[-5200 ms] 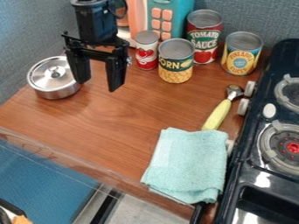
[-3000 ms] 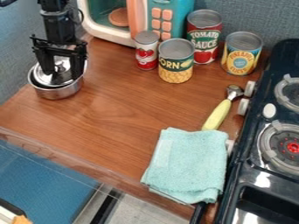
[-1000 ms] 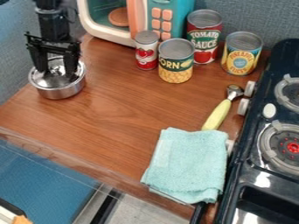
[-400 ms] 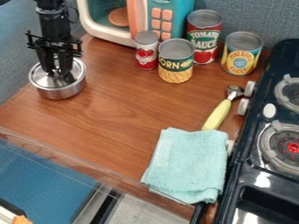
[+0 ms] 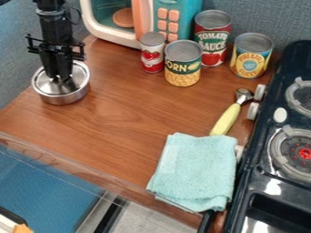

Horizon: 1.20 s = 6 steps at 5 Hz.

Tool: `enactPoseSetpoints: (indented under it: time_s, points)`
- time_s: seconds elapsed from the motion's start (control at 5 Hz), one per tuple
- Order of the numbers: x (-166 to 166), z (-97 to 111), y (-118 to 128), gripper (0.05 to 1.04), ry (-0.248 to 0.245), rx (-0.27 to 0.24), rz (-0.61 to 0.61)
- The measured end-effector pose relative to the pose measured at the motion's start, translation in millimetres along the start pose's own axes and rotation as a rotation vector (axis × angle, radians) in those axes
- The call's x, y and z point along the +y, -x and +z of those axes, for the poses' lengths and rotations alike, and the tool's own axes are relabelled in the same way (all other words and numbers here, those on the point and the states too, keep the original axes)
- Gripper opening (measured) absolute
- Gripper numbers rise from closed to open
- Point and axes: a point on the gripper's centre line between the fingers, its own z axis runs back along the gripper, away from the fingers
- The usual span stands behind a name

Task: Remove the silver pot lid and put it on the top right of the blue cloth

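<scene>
The wooden tabletop (image 5: 121, 118) spreads beside the black stove (image 5: 267, 182). The blue cloth (image 5: 197, 170) lies folded near the stove. At upper left, the end effector (image 5: 59, 79) is pinched narrow on the middle of the silver lid (image 5: 77, 83), atop its pot (image 5: 63, 100).

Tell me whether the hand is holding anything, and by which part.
Apparently the silver lid, by the knob at its centre: the hand is closed there, largely hiding the knob.
</scene>
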Motion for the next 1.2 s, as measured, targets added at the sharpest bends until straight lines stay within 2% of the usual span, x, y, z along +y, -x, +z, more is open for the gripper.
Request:
enactPoseSetpoints:
  time_s: [0.4, 0.6, 0.8, 1.2]
  points:
    - [-11, 41, 9, 0.278, 0.045, -0.053, -0.035]
    - [-18, 53, 18, 0.278, 0.04, -0.075, -0.054]
    - [-37, 52, 26, 0.278, 0.045, -0.057, -0.085]
    - [-95, 43, 46, 0.278, 0.033, -0.024, -0.185]
